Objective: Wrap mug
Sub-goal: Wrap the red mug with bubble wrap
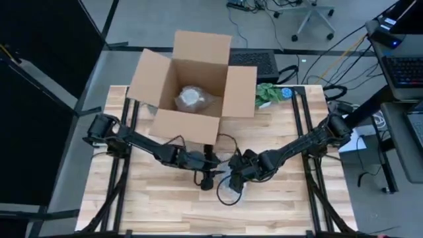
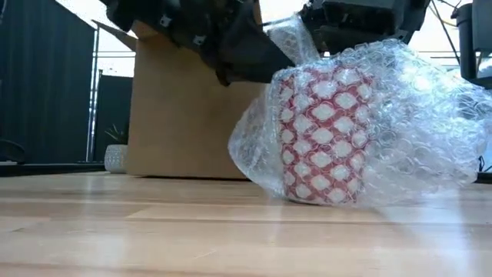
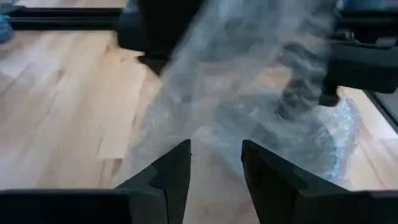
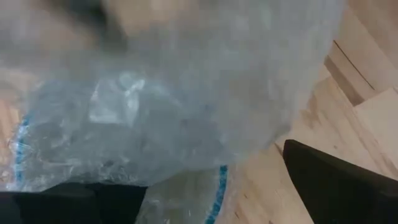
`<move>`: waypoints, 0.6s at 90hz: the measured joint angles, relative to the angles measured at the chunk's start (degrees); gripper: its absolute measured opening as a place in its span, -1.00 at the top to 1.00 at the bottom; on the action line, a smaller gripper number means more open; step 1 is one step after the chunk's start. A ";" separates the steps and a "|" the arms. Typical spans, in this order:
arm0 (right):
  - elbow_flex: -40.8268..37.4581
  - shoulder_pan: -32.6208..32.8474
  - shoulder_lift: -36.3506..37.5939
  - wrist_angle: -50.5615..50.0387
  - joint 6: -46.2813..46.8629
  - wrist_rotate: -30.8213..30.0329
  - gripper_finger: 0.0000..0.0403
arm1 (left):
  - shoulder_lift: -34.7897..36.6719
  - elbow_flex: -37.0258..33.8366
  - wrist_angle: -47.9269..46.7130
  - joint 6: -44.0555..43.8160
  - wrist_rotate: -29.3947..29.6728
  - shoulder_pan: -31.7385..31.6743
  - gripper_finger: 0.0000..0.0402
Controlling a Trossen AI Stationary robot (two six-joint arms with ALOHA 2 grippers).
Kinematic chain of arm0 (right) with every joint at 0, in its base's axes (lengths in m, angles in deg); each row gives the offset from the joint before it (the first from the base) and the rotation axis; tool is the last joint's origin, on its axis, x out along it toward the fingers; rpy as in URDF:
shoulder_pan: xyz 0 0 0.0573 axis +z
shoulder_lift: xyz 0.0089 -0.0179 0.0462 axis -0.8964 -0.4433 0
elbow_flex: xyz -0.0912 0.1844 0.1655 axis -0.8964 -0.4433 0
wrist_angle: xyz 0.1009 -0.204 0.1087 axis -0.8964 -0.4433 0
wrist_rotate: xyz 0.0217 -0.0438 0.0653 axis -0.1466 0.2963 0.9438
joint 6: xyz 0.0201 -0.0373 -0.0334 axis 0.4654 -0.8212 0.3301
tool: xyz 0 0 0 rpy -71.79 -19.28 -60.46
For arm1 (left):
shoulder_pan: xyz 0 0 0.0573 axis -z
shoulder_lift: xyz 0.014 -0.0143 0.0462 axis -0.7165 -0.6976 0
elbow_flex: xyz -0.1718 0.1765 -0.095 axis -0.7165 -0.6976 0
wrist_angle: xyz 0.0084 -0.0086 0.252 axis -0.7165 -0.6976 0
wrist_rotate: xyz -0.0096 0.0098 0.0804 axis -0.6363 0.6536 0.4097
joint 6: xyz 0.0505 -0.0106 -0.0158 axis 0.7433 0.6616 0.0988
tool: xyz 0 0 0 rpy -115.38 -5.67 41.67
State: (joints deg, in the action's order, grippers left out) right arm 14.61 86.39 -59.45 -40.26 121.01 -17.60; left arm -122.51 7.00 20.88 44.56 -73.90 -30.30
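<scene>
Both claws crowd the mug (image 2: 321, 135), which stands on the surface (image 1: 165, 198) loosely swathed in bubble wrap (image 2: 407, 123). Your left claw (image 3: 214, 165) gapes narrowly, empty; your right claw's (image 1: 232, 180) state I cannot tell. Tug unevenly and the wrap may slide off or tip the mug.

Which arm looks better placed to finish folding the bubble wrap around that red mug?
Probably the right. Its gripper sits over the bubble wrap covering the mug, with wrap between its fingers. The left gripper is open and beside the bundle.
</scene>
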 joint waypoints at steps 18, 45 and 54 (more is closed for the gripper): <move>0.01 0.01 0.00 -0.02 -0.24 0.12 -0.69 | -4.55 5.27 -3.93 -0.07 1.65 1.86 0.34; 0.01 0.01 0.00 0.06 -0.44 0.11 -0.69 | -11.76 10.60 -9.10 0.10 4.92 2.02 0.35; 0.01 0.03 0.00 0.04 -0.46 0.14 -0.69 | -12.64 11.05 -9.00 0.16 5.02 2.29 0.35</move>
State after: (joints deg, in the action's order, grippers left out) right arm 14.62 86.43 -59.45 -40.22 120.55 -17.46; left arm -135.16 18.05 11.88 44.72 -68.87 -28.01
